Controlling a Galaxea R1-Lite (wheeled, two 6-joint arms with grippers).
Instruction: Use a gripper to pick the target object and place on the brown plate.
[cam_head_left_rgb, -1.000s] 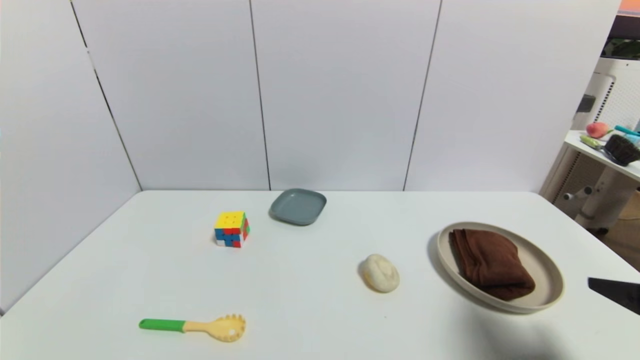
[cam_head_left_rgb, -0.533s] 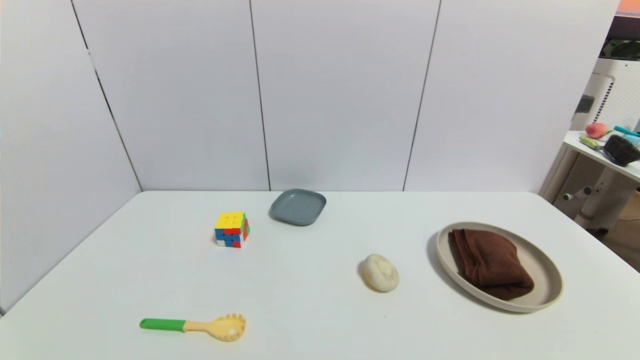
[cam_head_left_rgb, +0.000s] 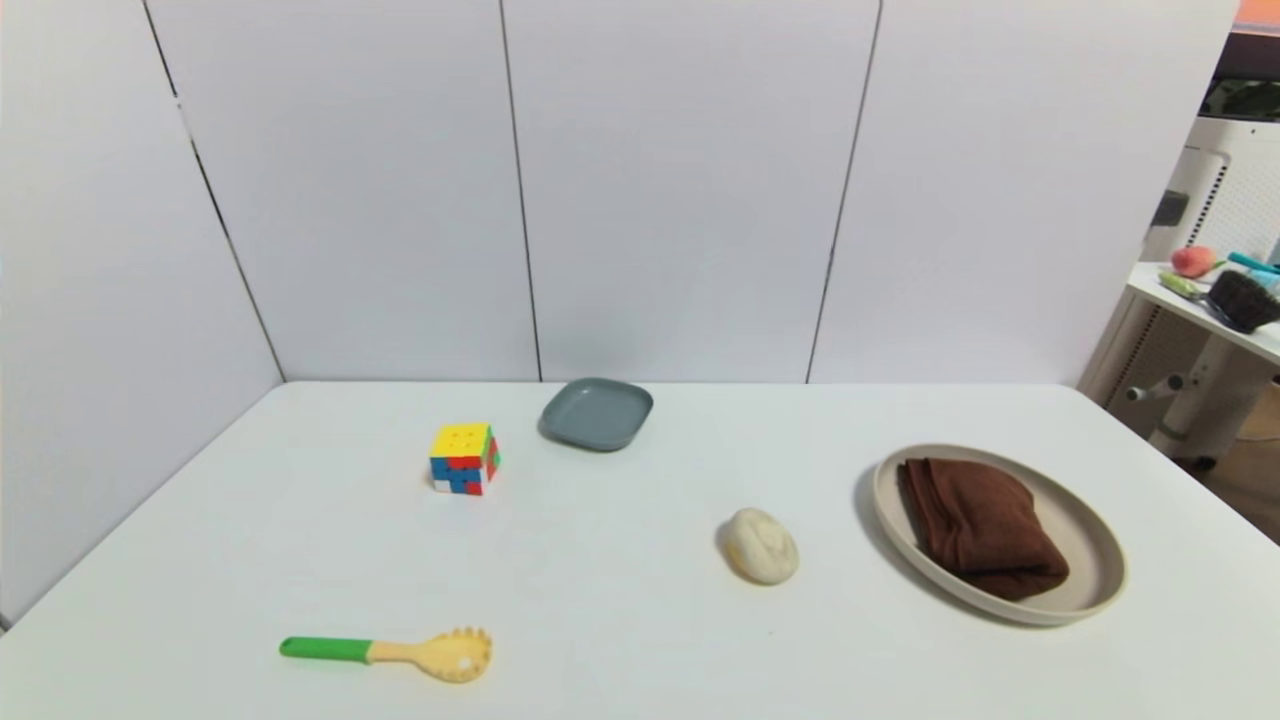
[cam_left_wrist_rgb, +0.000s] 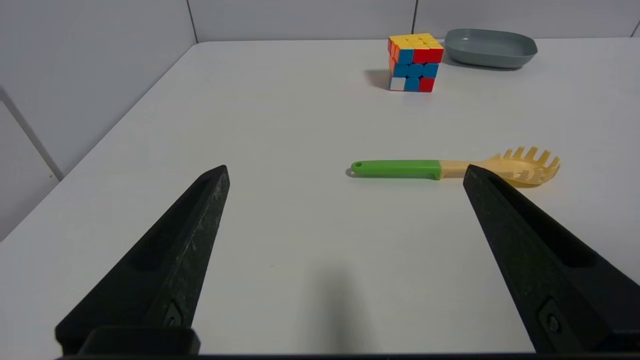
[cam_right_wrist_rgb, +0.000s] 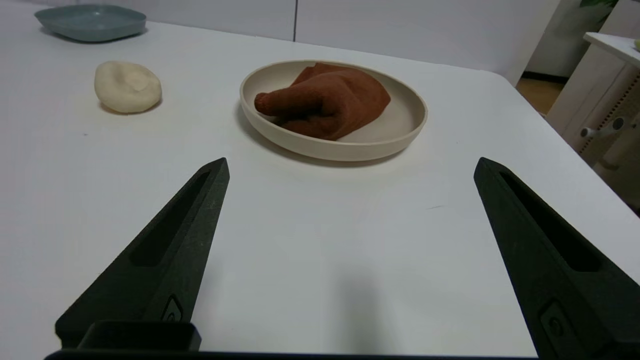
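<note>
So you have the white worktop (cam_head_left_rgb: 620, 560) spread before you, and on it, out at about 2 o'clock from its middle, sits the brown plate (cam_head_left_rgb: 1095, 545). The towel (cam_head_left_rgb: 985, 528) lies folded inside that plate, resting on its floor and reaching toward the rim on the far side; the right wrist view shows it bunched, with one rolled end pointing at the cream lump.

Both arms sit back at your 6 o'clock edge, out of the head view. Your right tool (cam_right_wrist_rgb: 350, 167) hangs well above bare worktop short of the plate, fingers spread wide and holding nothing. Your left tool (cam_left_wrist_rgb: 345, 172) is likewise spread wide and empty, well above the worktop near the spaghetti spoon (cam_head_left_rgb: 400, 652).

Next in size, the grey square dish (cam_head_left_rgb: 596, 413) sits at 12 o'clock near the back wall. The puzzle cube (cam_head_left_rgb: 464, 458) stands just beside it, toward 10 o'clock. The cream lump (cam_head_left_rgb: 761, 546) lies near the plate, apart from its rim.
</note>
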